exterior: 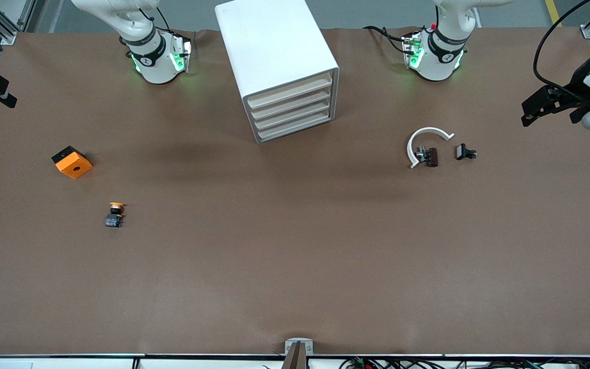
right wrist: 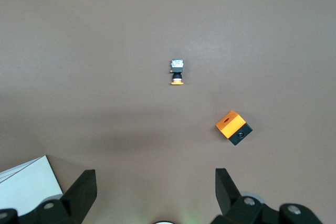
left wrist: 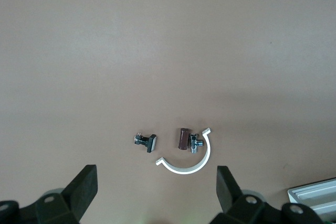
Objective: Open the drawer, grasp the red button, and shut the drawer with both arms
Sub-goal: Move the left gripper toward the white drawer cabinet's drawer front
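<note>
The white cabinet (exterior: 274, 56) stands at the table's back middle, its four cream drawer fronts (exterior: 292, 110) all shut and alike. Which one is the task's drawer I cannot tell. The button is in plain view. My left gripper (left wrist: 156, 182) hangs open and empty over the table by the left arm's base (exterior: 433, 56), above a white curved piece (left wrist: 189, 163). My right gripper (right wrist: 156, 182) hangs open and empty by the right arm's base (exterior: 156, 56). A cabinet corner shows in the left wrist view (left wrist: 315, 195) and the right wrist view (right wrist: 26, 184).
Toward the right arm's end lie an orange cube with a hole (exterior: 72, 162) and, nearer the front camera, an orange-yellow capped button (exterior: 115, 214). Toward the left arm's end lie a white curved piece (exterior: 425, 141), a brown part (exterior: 430, 157) and a small black part (exterior: 465, 152).
</note>
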`<state>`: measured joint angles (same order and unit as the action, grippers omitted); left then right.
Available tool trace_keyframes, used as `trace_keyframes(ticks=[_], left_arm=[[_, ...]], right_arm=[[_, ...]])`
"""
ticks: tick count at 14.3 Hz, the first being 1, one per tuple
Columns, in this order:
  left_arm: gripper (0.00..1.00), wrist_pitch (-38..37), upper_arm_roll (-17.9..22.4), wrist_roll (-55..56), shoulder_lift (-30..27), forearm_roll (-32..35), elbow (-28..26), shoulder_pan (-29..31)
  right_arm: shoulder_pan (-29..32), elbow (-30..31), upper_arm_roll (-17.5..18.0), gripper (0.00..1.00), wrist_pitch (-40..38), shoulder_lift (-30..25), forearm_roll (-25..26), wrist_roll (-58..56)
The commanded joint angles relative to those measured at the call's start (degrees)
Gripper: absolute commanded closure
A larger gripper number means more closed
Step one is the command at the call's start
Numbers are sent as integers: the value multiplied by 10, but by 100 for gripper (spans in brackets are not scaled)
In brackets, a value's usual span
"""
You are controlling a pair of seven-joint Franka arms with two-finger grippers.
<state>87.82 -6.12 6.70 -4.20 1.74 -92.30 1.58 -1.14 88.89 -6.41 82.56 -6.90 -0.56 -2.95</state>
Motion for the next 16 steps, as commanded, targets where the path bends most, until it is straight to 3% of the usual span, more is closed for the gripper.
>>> trace_keyframes(ticks=[1,3,6,10,14,16], left_arm=[[0,-8,3,4,9,7,12,-2],[0,-8,3,2,11,7,13,-1],[0,-8,3,-7,65,6,44,-1],[0,-5,0,5,110,-1,36,-6],[0,17,-17,134,159,-16,12,-13],[0,14,-32,273,193,-10,12,-49]], right_arm=[[-1,13,-2,0,6,-15,11,-8],[-1,13,-1,0,3,-15,16,-2],[-1,14,-1,0,2,-15,16,3],[-2,14,-1,0,5,-15,10,4],[-2,14,0,0,6,-15,7,21],[-4,14,-1,0,6,-15,7,21]])
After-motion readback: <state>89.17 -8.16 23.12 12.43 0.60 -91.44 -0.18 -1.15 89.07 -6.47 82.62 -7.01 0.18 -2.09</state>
